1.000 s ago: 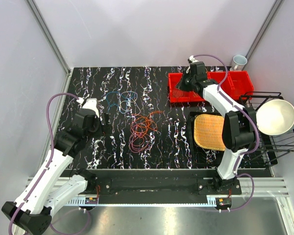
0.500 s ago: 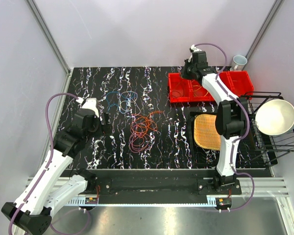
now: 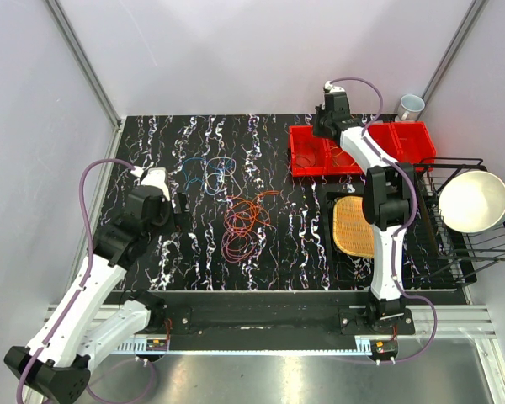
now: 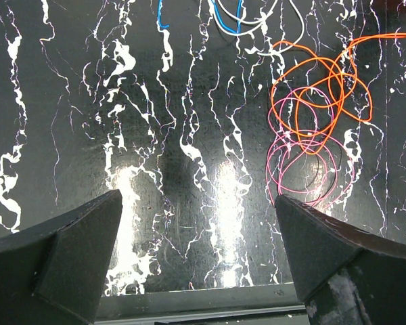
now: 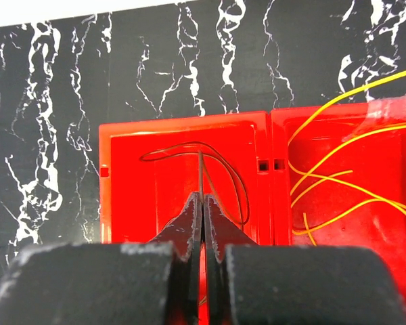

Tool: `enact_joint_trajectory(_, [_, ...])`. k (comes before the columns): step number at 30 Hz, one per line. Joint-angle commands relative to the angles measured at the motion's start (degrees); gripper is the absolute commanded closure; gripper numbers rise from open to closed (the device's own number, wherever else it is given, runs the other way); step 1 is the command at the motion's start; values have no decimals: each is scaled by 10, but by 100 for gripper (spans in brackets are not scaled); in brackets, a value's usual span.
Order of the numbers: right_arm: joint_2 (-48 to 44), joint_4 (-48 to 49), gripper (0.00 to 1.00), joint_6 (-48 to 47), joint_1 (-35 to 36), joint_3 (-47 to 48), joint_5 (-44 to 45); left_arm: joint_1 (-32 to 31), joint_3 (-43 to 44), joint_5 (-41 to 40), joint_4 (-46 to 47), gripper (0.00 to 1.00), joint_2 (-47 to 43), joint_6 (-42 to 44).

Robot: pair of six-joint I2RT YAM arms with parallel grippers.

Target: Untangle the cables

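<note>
Far to the left of the red bin (image 5: pixel 183 120), your left gripper (image 4: pixel 196 203) hangs over the table. Its jaws are wide apart and hold nothing. Between it and the bin lie the blue cable (image 4: pixel 162 13) and the orange and pink tangle (image 4: pixel 311 142), whose loops cross each other. Over the bin's left half, your right gripper (image 5: pixel 203 203) is squeezed tight on a thin dark cable (image 5: pixel 200 172). Yellow cables (image 5: pixel 345 183) lie in the bin's right half. If you lift away without letting go, the dark cable could drag back out or hook the yellow ones.
</note>
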Motion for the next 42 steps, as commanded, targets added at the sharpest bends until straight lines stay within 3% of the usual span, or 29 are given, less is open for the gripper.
enact_joint_trajectory(1, [-1, 47, 100, 1, 10, -18, -2, 5, -4, 17, 24, 1, 0, 10])
enact_joint_trajectory(17, [70, 12, 100, -16, 20, 52, -6, 6, -4, 18, 25, 1, -1, 10])
enact_joint_trajectory(24, [35, -20, 98, -19, 24, 83, -2, 6, -5, 18, 25, 1, -6, 10])
enact_joint_trajectory(26, [28, -37, 93, -20, 25, 89, 0, 6, -5, 17, 26, 1, -7, 9])
enact_joint_trajectory(28, [25, -69, 65, -23, 26, 108, 2, 6, -5, 14, 25, 1, -10, 10])
enact_joint_trajectory(30, [26, -99, 50, -23, 26, 142, 17, 6, -5, 14, 25, 1, -10, 9])
enact_joint_trajectory(42, [-15, -277, 26, -5, 26, 290, 50, 7, -6, 12, 25, 1, -23, 8])
